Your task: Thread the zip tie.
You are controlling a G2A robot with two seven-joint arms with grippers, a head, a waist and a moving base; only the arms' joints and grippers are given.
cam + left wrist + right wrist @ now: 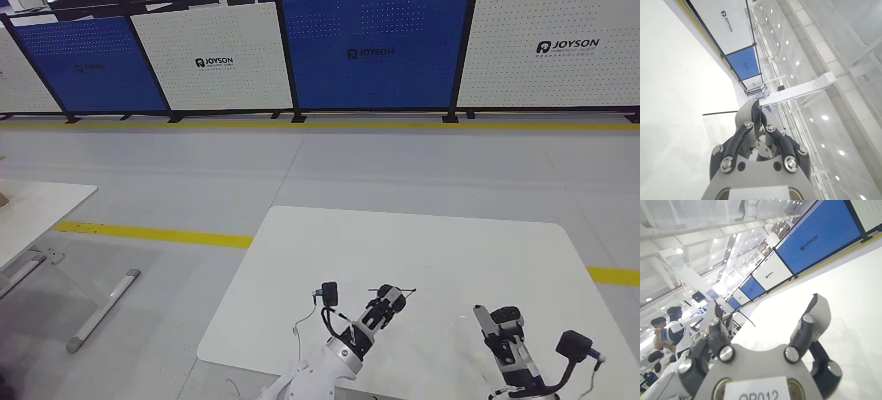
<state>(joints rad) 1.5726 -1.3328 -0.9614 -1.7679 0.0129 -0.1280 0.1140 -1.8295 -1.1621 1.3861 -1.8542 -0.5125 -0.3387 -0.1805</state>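
We see the left gripper (389, 299) well above the near part of the white table (420, 250), its jaws pinched shut on the black zip tie (392, 291). From the top view the tie lies crosswise in the grip, with a short length sticking out on each side of the fingers. In the left wrist view the two grey fingers (745, 113) of the left gripper (758, 106) meet at their tips. The thin strap of the zip tie (719, 113) juts out sideways from them to a pointed end, held clear above the tabletop (677, 75).

The right gripper (497, 319) sits well apart from it, also above the near edge of the table. Its jaws are spread wide and hold nothing; in the right wrist view we see the right gripper (765, 306) with only white table (829, 285) between its fingers. Farther off in that view, the zip tie (748, 319) shows as a dark, slightly bent line.

Beyond the table runs a yellow floor line (150, 233), then a row of blue and white pegboard panels (375, 50).
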